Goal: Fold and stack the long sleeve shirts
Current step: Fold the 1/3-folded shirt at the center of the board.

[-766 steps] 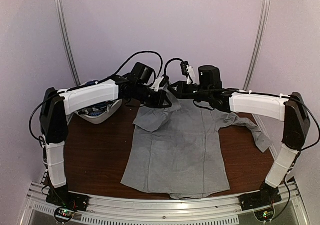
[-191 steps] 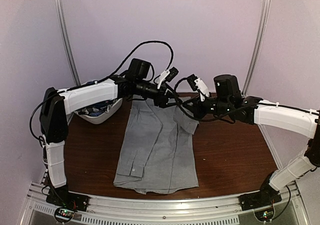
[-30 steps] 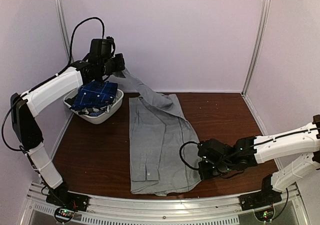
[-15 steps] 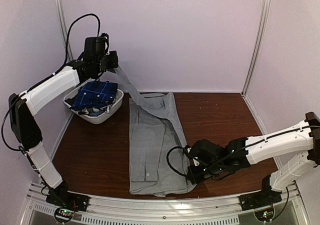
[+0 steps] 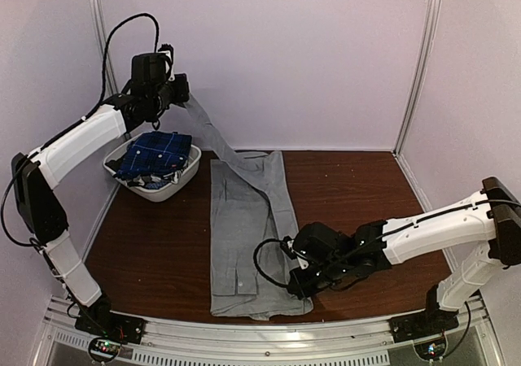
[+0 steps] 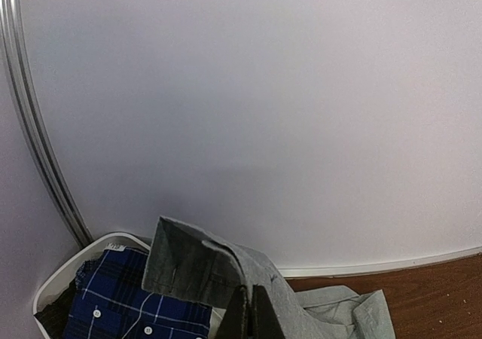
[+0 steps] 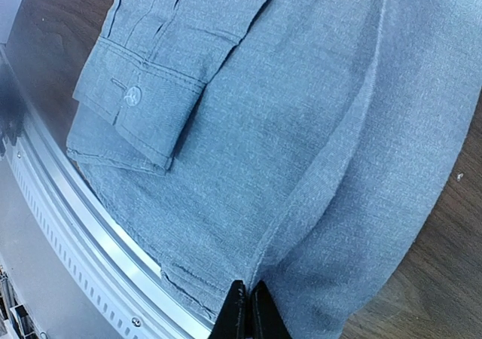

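My left tool (image 6: 251,313) and right tool (image 7: 245,309) both clench the grey shirt (image 5: 244,236); I'd pull it taut and fold evenly.

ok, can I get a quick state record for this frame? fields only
grey shirt: flat on table, sides folded in, one sleeve held up
left gripper: shut on the sleeve end, raised above basket
right gripper: shut, low at the shirt's near right hem; grip on cloth unclear
plaid shirt: in basket
stack: not yet started
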